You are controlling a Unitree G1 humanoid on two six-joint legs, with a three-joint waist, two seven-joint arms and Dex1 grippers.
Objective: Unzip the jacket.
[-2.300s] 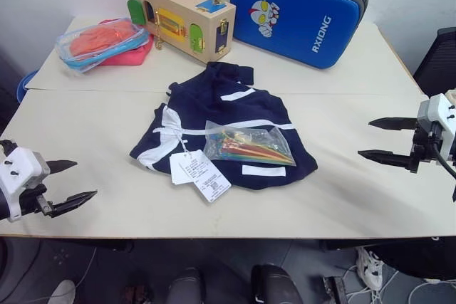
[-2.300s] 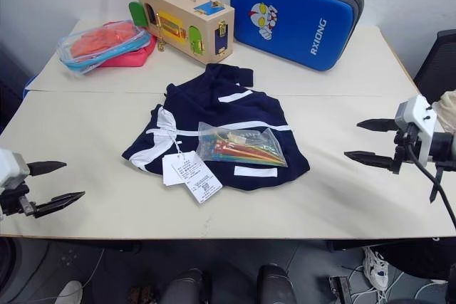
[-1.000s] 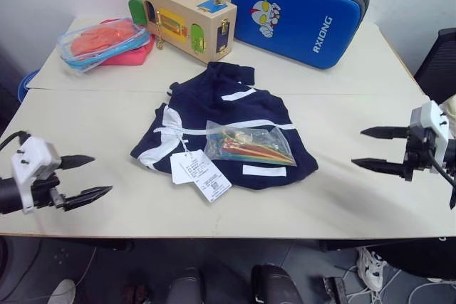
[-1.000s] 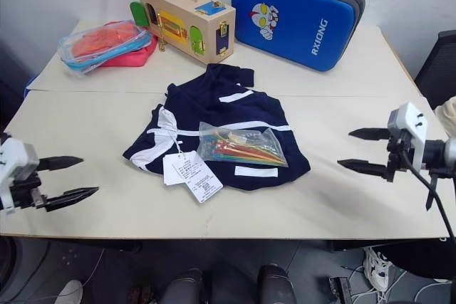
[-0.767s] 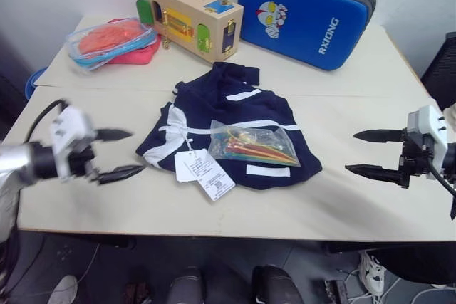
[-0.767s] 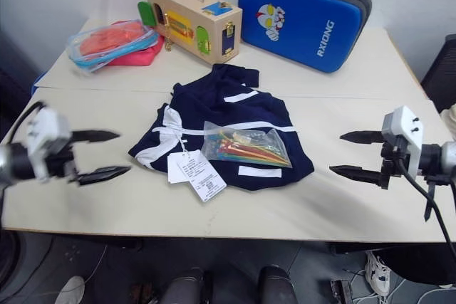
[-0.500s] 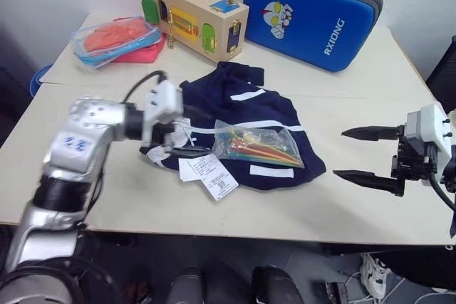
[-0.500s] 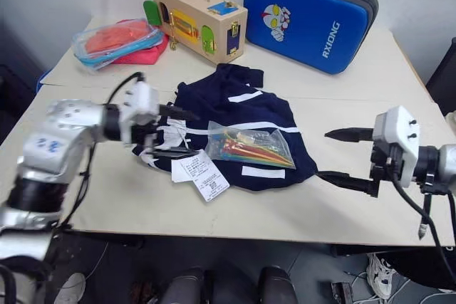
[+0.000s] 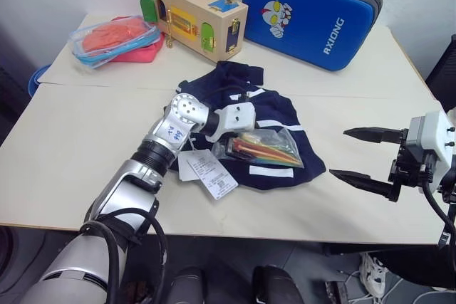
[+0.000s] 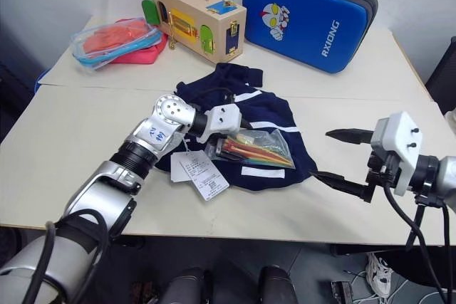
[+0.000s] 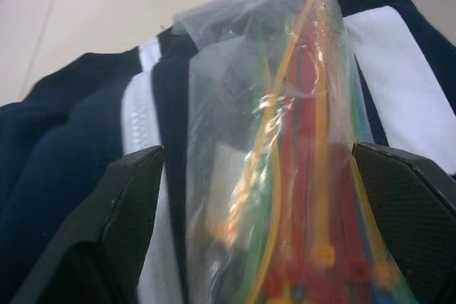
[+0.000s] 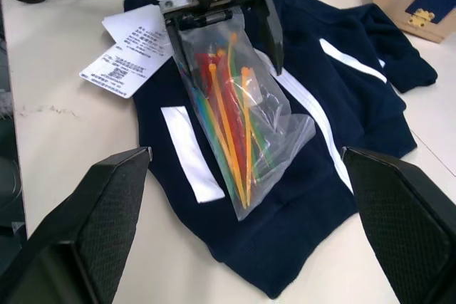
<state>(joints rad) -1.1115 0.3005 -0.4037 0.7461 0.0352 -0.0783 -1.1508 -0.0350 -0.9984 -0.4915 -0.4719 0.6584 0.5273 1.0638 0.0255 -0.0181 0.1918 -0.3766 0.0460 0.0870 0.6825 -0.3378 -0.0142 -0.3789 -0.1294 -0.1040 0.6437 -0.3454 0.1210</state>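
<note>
Since a second ago the left hand (image 12: pixel 222 6) has swung in from the near left edge of the table (image 9: pixel 78 133) to the middle, and now sits over the small navy-blue fabric jacket with white stripes (image 9: pixel 278 115), its two black fingers standing apart on either side of the near end of the clear plastic bag of coloured cable ties (image 9: pixel 265 149). The bag is not clamped: in the left wrist view both fingers (image 11: pixel 125 197) flank it with room to spare. The right hand (image 9: pixel 363 156) has drawn in a little and hovers well off to the right above bare table, its fingers wide apart and holding nothing.

The jacket lies crumpled in the centre of the table, front side mostly hidden, with its white paper hang tags (image 9: pixel 208 174) spilling out toward the near edge and the bag lying on top of it. The zipper pull cannot be made out here.

The step in hand looks like clearing the jacket: the bag has to come off before the zipper can be reached. The next move calls for the left hand to close on the bag's end without pinching the cloth beneath, lift it and set it aside on open table. After that the jacket probably needs spreading to expose the zipper.
</note>
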